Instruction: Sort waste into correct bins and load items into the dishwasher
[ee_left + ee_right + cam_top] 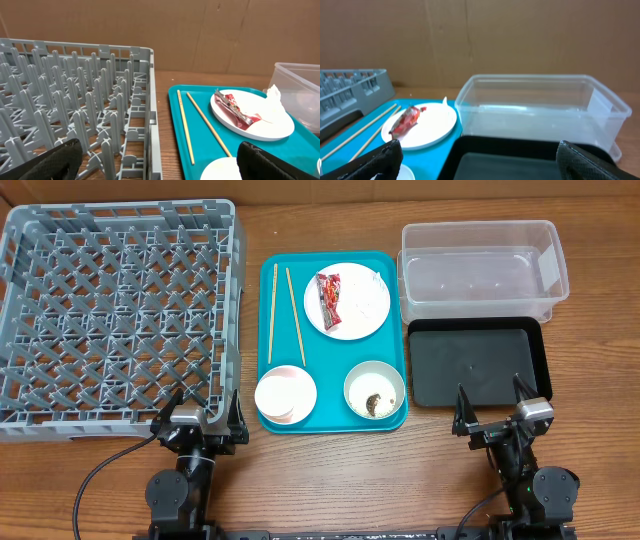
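The red wrapper [328, 295] sits on the white plate [355, 322], all on the teal tray [266, 330] between dish rack [120, 320] and clear tub [480, 270], handy for either arm, I'd judge. Your left gripper [207, 402] and right gripper [489, 395] hang at the near edge, both spread wide, empty.

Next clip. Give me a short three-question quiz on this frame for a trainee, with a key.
1. True or false: the red snack wrapper lies on the white plate.
2. Are the left gripper and right gripper open or shut?
3. The wooden chopsticks lie: A) on the plate; B) on the teal tray; C) in the right gripper.
Key: 1 true; 2 both open; 3 B.
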Robot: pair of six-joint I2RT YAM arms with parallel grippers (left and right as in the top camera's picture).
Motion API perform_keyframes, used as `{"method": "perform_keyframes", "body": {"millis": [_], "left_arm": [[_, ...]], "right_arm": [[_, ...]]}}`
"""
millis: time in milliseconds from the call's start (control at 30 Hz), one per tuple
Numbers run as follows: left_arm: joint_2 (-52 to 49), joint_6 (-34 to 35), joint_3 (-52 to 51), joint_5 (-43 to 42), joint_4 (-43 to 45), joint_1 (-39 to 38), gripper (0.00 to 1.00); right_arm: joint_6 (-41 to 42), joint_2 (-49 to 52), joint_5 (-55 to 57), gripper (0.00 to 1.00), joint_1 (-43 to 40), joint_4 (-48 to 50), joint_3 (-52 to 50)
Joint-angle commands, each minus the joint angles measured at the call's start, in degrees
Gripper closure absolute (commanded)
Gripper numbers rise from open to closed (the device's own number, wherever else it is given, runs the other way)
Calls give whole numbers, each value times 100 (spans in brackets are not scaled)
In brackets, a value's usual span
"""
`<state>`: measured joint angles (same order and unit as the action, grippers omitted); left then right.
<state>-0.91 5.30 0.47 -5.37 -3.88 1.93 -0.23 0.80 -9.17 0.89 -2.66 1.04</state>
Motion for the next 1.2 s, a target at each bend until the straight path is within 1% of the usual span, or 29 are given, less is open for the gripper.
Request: {"method": "perform_keyframes", "body": {"millis": [0, 200, 333, 400, 500, 600, 733, 900, 933, 1033, 1100, 1167], "left_arm": [[31, -151, -17, -2, -17, 28, 0], [31, -149, -17, -24, 11, 28, 0], [31, -138, -17, -179, 313, 28, 0], [31, 52, -17, -181, 726, 28, 0], [31, 424, 111, -240, 1401, 28, 0], [-24, 511, 581, -275, 1283, 28, 0], [-431, 557, 1591, -435, 343, 28, 0], [-1600, 566, 3421, -544, -1368, 28, 0], [-2017, 557, 3978, -636, -1840, 28, 0], [-2855, 527, 4992, -817, -2640, 28, 0], [-3620, 498, 5869, -1003, -3333, 28, 0], [-4245, 498, 6601, -1141, -3960, 28, 0]], "right_arm": [[44, -35, -321, 0, 11, 20, -57], [79, -35, -1069, 0, 11, 120, -55], [1086, -35, -1196, 0, 11, 476, 55], [1276, -31, -1200, 0, 11, 472, 234], [1270, 92, -1196, 0, 11, 420, 678], [1272, 527, -1196, 0, 11, 122, 1351], [1268, 1652, -1198, 0, 11, -555, 2472], [1248, 3447, -1515, 0, 11, -1429, 4103], [1241, 3960, -1593, 0, 11, -1803, 4627], [1176, 4881, -1598, 0, 11, -2688, 5617], [975, 5622, -1600, 0, 11, -3488, 6437], [798, 6157, -1598, 0, 11, -4122, 7075]]}}
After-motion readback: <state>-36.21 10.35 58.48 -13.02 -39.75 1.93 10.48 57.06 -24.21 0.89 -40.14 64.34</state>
